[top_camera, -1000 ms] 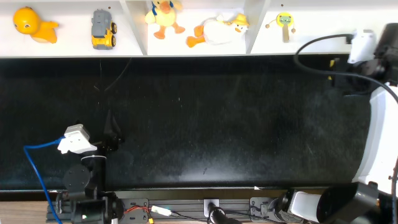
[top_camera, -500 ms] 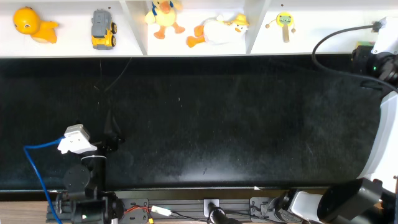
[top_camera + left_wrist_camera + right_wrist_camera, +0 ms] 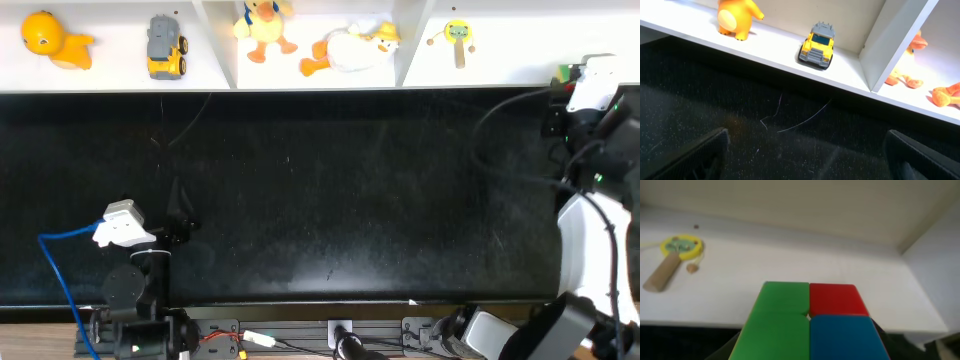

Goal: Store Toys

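Observation:
My right gripper (image 3: 574,82) is at the far right, by the white shelf's (image 3: 300,82) end compartment. It is shut on a block toy (image 3: 810,320) with green, red and blue faces, held just in front of the shelf floor. A yellow rattle (image 3: 672,255) with a wooden handle lies in that compartment. On the shelf stand an orange duck (image 3: 737,15), a yellow truck (image 3: 817,45), a yellow plush duck (image 3: 265,25) and a white plush goose (image 3: 350,47). My left gripper (image 3: 805,155) is open over the black mat at the near left, with nothing between its fingers.
White dividers (image 3: 895,40) split the shelf into compartments. The black mat (image 3: 340,190) covers the table between the arms. A blue cable (image 3: 60,270) loops beside the left arm's base. The shelf floor to the right of the rattle is bare.
The right arm swung out toward the right edge and came back, its gripper now close to the shelf's right end. The left arm has not moved.

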